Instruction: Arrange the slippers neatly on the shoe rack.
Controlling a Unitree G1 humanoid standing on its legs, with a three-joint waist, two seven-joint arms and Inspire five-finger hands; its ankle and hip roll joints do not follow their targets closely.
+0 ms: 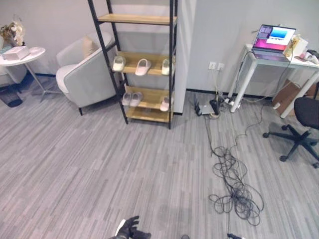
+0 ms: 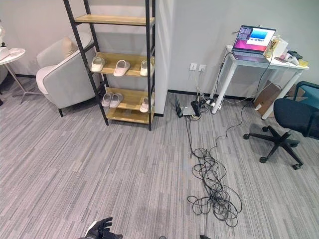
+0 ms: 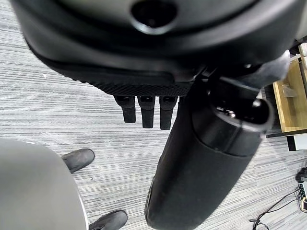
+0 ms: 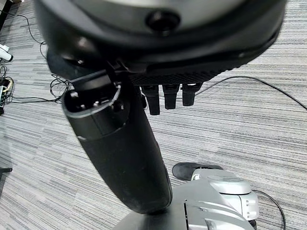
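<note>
A: Grey striped carpet floor (image 1: 99,164), black-framed shoe rack (image 1: 144,59) w/ wooden shelves against the back wall, beside a pale armchair (image 1: 82,72). Where are the slippers?

B: On the rack. Middle shelf: a white slipper (image 1: 118,63) at the left end, a pinkish slipper (image 1: 142,66) mid-shelf, another white one (image 1: 165,66) at the right edge. Shelf below: a grey pair (image 1: 131,98) side by side near the left, a single pale slipper (image 1: 165,103) at the right edge. Top shelf bare wood.

A: Hands?

B: Left hand (image 1: 132,230) low at the bottom edge of the head view, well apart from the rack, dark fingers loosely spread, holding nothing. Wrist view: left fingers (image 3: 147,111) straight in a row, thumb thick and smooth-cased. Right hand (image 4: 168,72) hangs over carpet, fingers straight too, empty.

A: Other stuff?

B: White desk (image 1: 279,62) w/ open laptop (image 1: 273,41) to the right, black swivel chair (image 1: 301,129), tangled black cables (image 1: 234,189) on the floor, round white side table (image 1: 22,56) far left.
</note>
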